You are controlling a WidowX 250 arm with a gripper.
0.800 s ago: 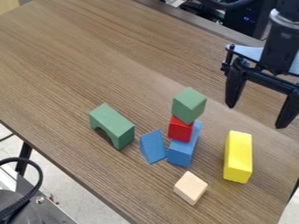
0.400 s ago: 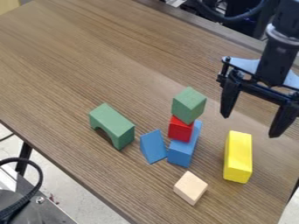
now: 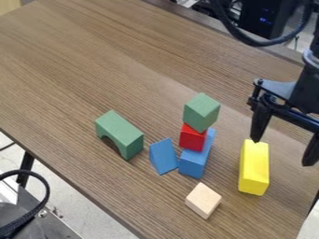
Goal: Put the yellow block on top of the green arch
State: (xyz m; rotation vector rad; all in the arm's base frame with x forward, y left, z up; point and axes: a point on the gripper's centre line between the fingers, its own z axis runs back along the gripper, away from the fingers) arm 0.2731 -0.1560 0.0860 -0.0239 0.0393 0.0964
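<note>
Yellow paint covers the long block (image 3: 254, 167), which lies on the wood-grain worktop (image 3: 93, 70) toward the right of the camera view. Above it, the black hand (image 3: 283, 152) hangs down from the upper right with its two fingers (image 3: 260, 122) spread well apart — nothing is between them. One fingertip overlaps the block's far end in the view; whether it touches, I cannot tell. The other fingertip points down past the block's right side, lower in the view and off to the right. So the block sits below and a little to the left of the hand as the camera sees it, its near end reaching farther down the view than either fingertip.

The green arch (image 3: 121, 133) lies well apart from both, on the left of the view, its curved opening facing down toward the worktop and its top bare. Between arch and yellow block stands a small stack: a blue block (image 3: 196, 163) at the bottom, a red block (image 3: 192, 137) on it, and a green cube (image 3: 201, 112) on top. A blue wedge (image 3: 163, 156) lies just beside the stack, on the side toward the arch, and a pale wooden block (image 3: 203, 200) sits nearer the camera — between the wedge and the yellow block across the view.
</note>
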